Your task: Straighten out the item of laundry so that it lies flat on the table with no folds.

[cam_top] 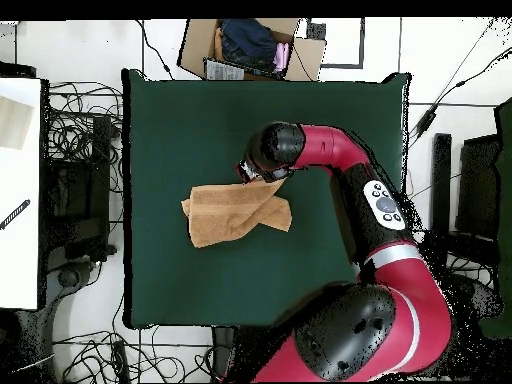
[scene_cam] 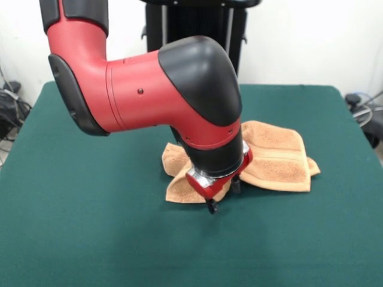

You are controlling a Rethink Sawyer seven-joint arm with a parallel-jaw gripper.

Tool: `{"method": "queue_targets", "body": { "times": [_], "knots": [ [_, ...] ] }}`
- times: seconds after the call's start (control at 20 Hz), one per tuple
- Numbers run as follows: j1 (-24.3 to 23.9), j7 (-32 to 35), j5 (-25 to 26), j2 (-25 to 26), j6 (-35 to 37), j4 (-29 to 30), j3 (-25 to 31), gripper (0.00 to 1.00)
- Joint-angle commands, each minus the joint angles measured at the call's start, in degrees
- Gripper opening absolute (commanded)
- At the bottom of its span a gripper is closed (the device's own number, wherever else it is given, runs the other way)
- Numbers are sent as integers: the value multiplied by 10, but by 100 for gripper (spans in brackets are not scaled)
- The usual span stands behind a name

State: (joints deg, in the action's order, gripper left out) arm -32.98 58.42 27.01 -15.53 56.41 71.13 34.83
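Low over the near edge of the towel (scene_cam: pixel 272 156) hangs the claw (scene_cam: pixel 222 197), its two dark tips showing under the red wrist ring, one tip beside the cloth's near-left lobe and the other against the fold behind it; it hangs open, not gripping the cloth. From left to right in the front view, the green counter (scene_cam: pixel 78 215) lies bare, then comes the red and black arm (scene_cam: pixel 149 89) reaching in from the upper left and bending down at its black elbow cap, then the orange-tan towel, which lies near the middle of the counter, partly hidden behind the wrist. Its left part is bunched into rounded lobes, while its right part spreads flatter, with a ribbed band crossing it and one layer folded over another at the right corner. Seen from overhead, the towel (cam_top: pixel 232 212) sits mid-counter, crumpled with overlapping flaps, and a cardboard box (cam_top: pixel 250 48) with clothing stands on the floor past the counter's edge.
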Motion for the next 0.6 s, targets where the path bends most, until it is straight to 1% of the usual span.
{"method": "queue_targets", "body": {
  "times": [0.05, 0.6],
  "knots": [
    [1, 33, -10, -23, 24, 51, -26, 100],
    [3, 32, -15, -27, 27, 54, -29, 100]
  ]
}}
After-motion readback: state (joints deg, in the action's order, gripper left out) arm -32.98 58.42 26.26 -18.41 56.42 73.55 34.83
